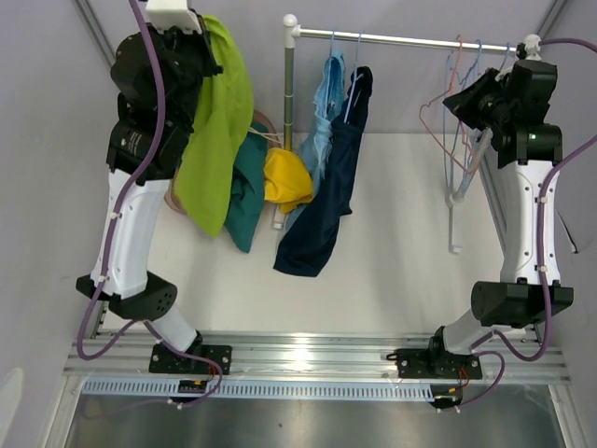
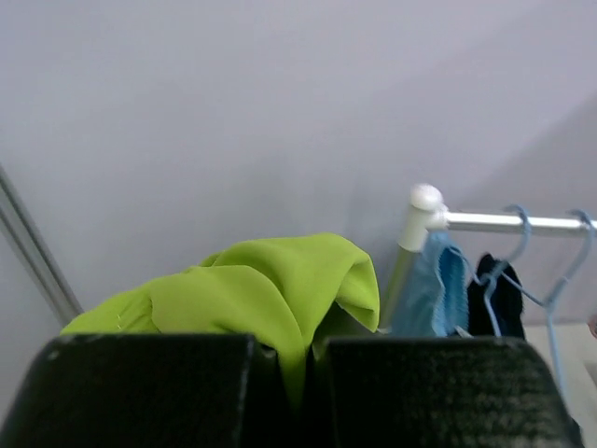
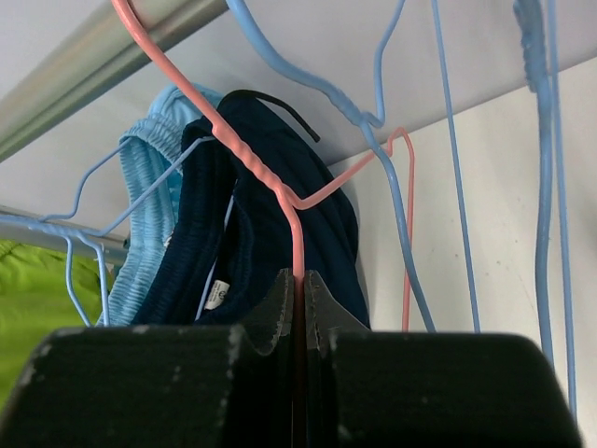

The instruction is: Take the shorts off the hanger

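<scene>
Navy shorts and light blue shorts are hanging from the rail, draping toward 7 o'clock, lying at 9 o'clock from the right claw, which is clamping shut on a pink hanger. Left claw is gripping lime shorts up at 11 o'clock; the left arm is probably sitting nearer.

Top view: high above and behind arm bases, looks down over whole table, far off; bases at 6 o'clock, rail at 12 o'clock.
Left wrist view: sits behind left gripper fingers, faces wall, very near lime green shorts; rail end at 3 o'clock.
Right wrist view: sits behind right gripper fingers, looks slightly downward, very near pink hanger; light blue shorts at 9 o'clock.
All three views share rail, light blue shorts, navy shorts.
</scene>
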`<state>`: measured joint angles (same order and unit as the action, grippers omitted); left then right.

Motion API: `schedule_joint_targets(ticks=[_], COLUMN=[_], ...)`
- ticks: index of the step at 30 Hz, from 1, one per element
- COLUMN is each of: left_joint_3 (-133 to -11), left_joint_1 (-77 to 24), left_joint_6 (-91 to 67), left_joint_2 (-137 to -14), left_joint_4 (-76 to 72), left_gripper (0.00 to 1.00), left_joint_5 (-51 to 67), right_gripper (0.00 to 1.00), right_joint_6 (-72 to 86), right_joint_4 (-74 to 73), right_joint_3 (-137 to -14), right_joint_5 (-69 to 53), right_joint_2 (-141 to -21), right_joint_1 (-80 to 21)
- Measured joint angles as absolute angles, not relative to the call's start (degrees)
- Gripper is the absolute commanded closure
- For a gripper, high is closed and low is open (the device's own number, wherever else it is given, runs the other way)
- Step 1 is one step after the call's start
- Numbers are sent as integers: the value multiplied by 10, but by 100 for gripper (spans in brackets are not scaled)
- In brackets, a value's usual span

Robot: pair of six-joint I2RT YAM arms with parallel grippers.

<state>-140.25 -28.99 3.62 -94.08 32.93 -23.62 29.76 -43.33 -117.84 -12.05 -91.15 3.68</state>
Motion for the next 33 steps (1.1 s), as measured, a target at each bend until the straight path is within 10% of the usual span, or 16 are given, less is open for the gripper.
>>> schedule_joint_targets(ticks=[10, 16, 22, 24, 27, 33], left_joint_3=[-1403, -1267, -1300, -1306, -1306, -1299], left_joint_1=[-198, -175, -152, -141, -129, -128], left_joint_6=[65, 52, -16, -38, -60, -82], left_joint_2=[-1060, -1126, -1224, -1228, -1214, -1132], left_joint_4=[152, 145, 245, 281, 304, 338], left_gripper=[96, 35, 1, 1, 1, 1], left_joint_5=[-239, -299, -326, -326, -324, -278], right_gripper=[100, 100, 98, 77, 6, 1], right_joint_6=[300, 299, 298, 297, 295, 289], right_joint_4=[-357, -344, -343, -342, -353, -379], right_joint_3=[-1039, -1015, -1013, -1013, -1011, -1006], right_joint_5=[-139, -140, -140, -140, -141, -137], right_joint_2=[-825, -803, -803, -803, -803, -802], right_joint_1=[38, 38, 39, 39, 39, 39])
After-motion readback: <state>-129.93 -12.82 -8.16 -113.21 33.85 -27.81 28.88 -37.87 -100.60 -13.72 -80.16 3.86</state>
